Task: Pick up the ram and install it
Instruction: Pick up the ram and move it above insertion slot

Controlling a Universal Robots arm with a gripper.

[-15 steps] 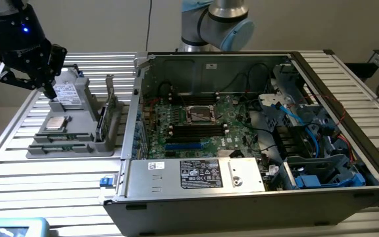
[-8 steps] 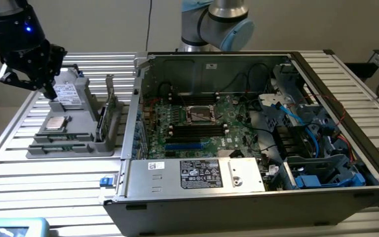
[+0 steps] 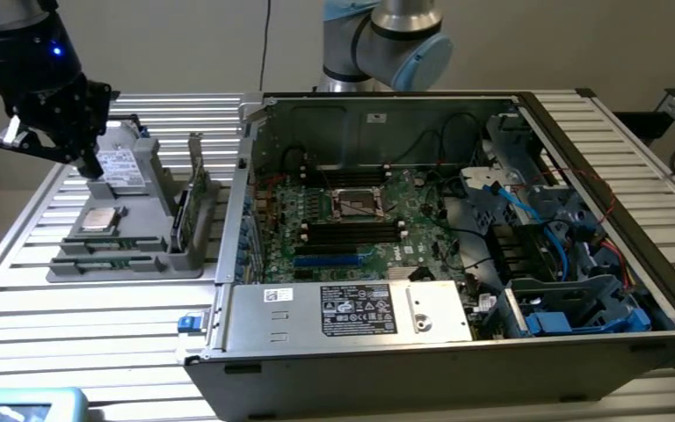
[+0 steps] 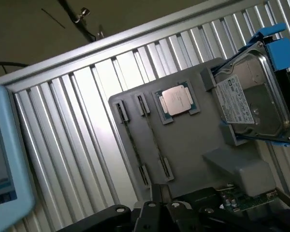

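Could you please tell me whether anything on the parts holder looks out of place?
Nothing stands out: on the gray holder the processor lies flat, the ram sits in its slots, and the hard drive leans in its cradle.

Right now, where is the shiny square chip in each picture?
Exterior view: the silver chip lies on the grey tray, at the exterior view's left, outside the computer case.
Wrist view: the silver chip lies on the same tray, close to the hard drive.
Shared landmark: the hard drive beside the chip.
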